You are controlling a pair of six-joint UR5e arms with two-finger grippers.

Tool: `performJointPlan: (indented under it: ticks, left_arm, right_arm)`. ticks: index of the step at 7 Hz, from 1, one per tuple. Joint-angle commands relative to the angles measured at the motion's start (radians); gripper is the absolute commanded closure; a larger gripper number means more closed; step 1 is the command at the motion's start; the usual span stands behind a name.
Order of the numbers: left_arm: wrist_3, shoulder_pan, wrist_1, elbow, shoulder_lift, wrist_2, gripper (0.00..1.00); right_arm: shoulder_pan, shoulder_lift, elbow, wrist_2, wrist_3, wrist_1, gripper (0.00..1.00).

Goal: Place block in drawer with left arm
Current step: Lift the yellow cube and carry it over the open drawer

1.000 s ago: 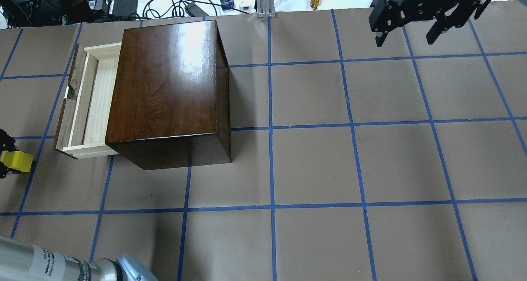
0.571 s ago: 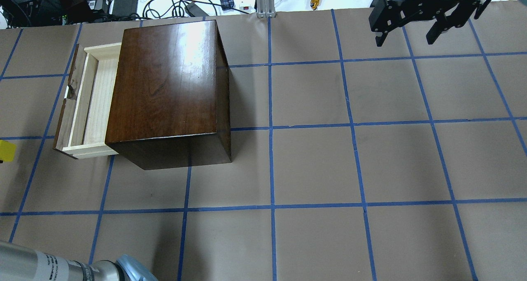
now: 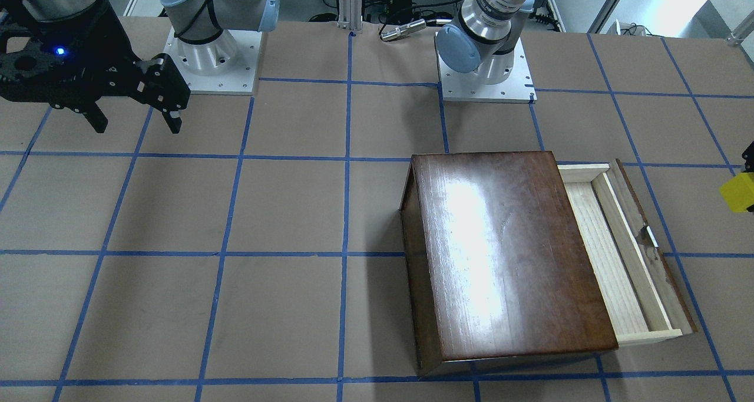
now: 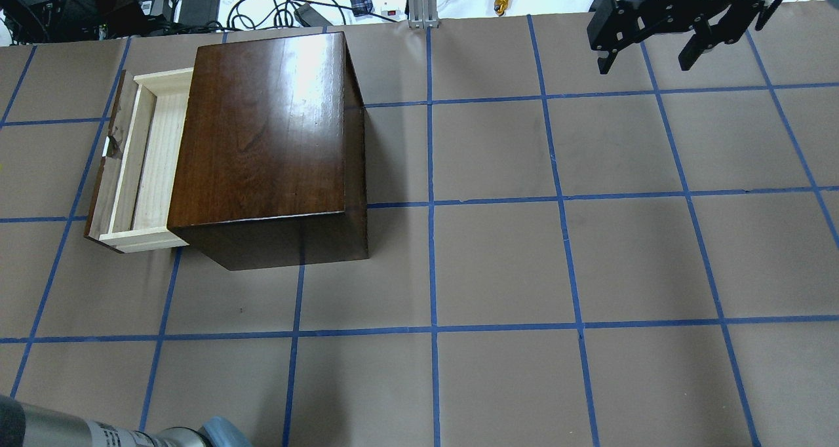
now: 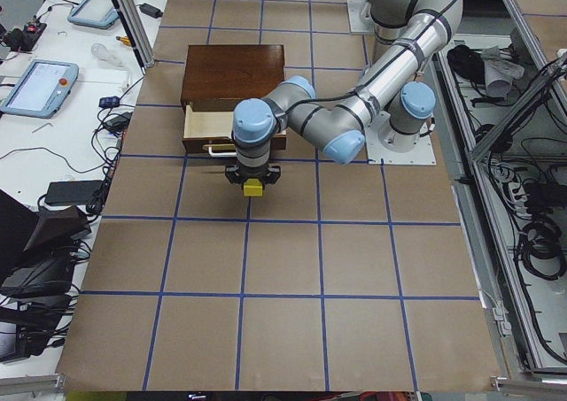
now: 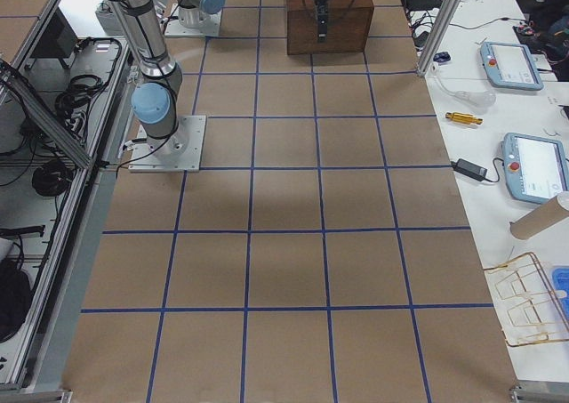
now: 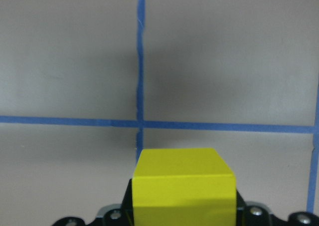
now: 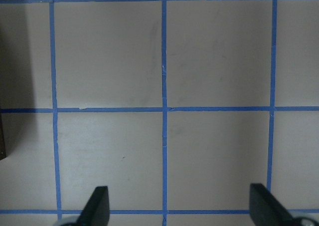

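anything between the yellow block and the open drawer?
Nothing. In the front-facing view only bare, blue-taped table separates the block from the drawer. The exterior left view shows the same clear stretch.

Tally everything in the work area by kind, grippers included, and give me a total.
yellow block: 1, held in the left gripper
wooden box: 1
drawer: 1, pulled open
grippers: 2, the left gripper and the right gripper
Total: 5
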Motion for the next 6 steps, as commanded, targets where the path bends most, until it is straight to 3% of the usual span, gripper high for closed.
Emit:
performJointPlan:
  ticks: [1,3,6]
  left_arm:
    - [-0.179,-0.153,-0.029,0.022,0.029,0.004,1.00]
    - [-0.290,-0.280,-0.033,0.014,0.025,0.019,1.00]
    - [-0.321,-0.345,-0.021,-0.016,-0.011,0.005,1.00]
  right_arm:
    - [0.000,0.001,0.000,0.000,0.002,0.000,0.00]
    - [0.000,0.000,0.000,0.000,0.002,0.000,0.00]
    - [-0.002,0.001,0.000,0.000,0.000,0.000,0.00]
